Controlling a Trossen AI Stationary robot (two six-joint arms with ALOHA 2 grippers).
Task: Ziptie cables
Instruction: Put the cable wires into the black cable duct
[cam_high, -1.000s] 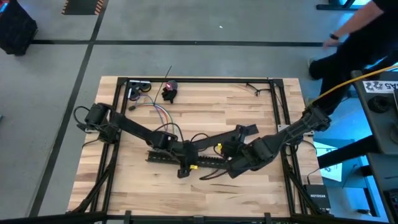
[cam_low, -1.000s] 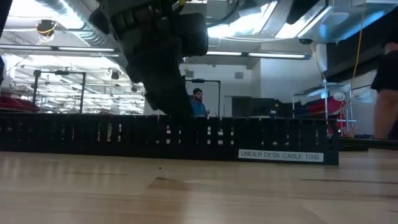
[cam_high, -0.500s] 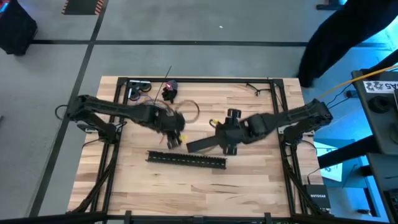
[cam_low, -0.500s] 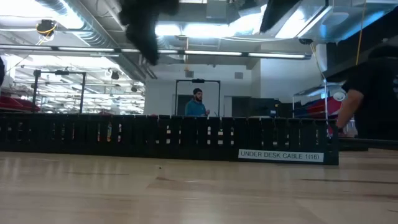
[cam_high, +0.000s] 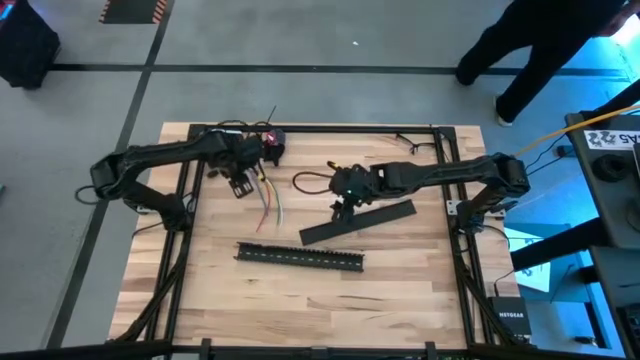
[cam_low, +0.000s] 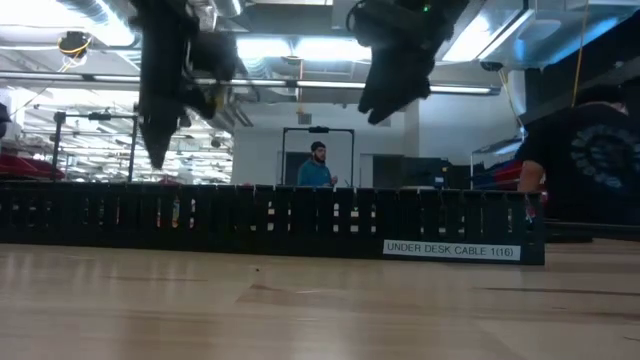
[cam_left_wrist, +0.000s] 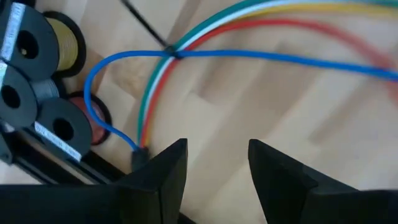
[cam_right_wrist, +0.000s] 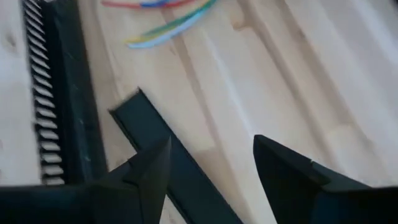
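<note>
Cables (cam_high: 268, 200) lie loose on the tabletop (cam_high: 400, 290) near its far left corner, just beside the left gripper (cam_high: 240, 185), fingers apart and empty, while the right gripper (cam_high: 343, 207), fingers also apart, hovers over a flat black strip (cam_high: 357, 223).

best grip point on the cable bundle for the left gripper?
Probably just past the dark tie, where the cables run side by side, flat on the table. Come straight down with the open left gripper, fingers across the strands; beyond that the blue wire splays off.
</note>
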